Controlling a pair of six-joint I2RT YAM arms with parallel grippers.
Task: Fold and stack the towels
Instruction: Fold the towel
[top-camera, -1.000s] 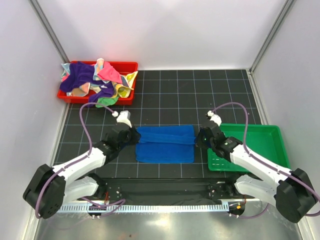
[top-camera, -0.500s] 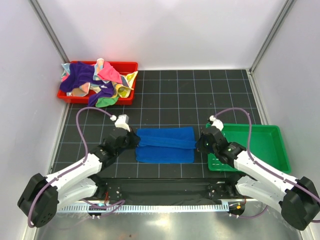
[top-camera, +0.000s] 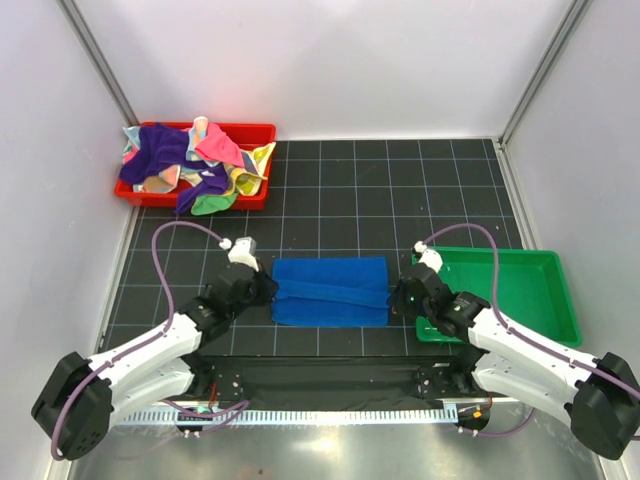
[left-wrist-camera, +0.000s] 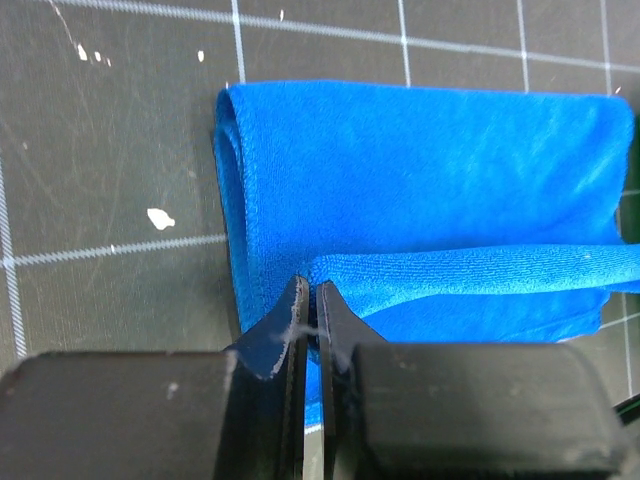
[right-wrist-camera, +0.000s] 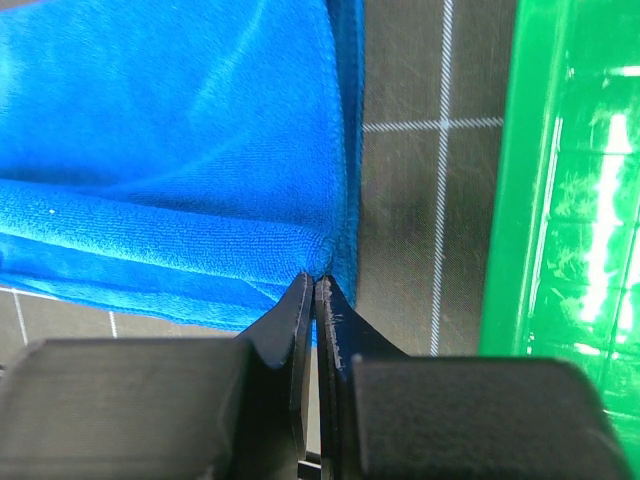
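hidden: both pinch points are covered by the arms from above; the heaped towels (top-camera: 185, 160) in the red tray (top-camera: 255, 130), far left of and behind the green tray (top-camera: 520, 255), are too tangled to count
blue towel (top-camera: 330, 290): just left of the green tray, on the gridded mat (top-camera: 350, 200) — long axis left-right, with a fold edge running lengthwise
texture: soft terry rectangle; trays are rigid glossy plastic
left gripper (left-wrist-camera: 310, 300): fingers together, clamped on the towel end farther from the green tray
right gripper (right-wrist-camera: 313, 288): fingers together, clamped on the end nearest the green tray

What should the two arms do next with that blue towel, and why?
Probably pull the pinched flap across the towel to its near edge, then let go. The left end effector and right end effector are each shut on one end of a flap lying only halfway across.
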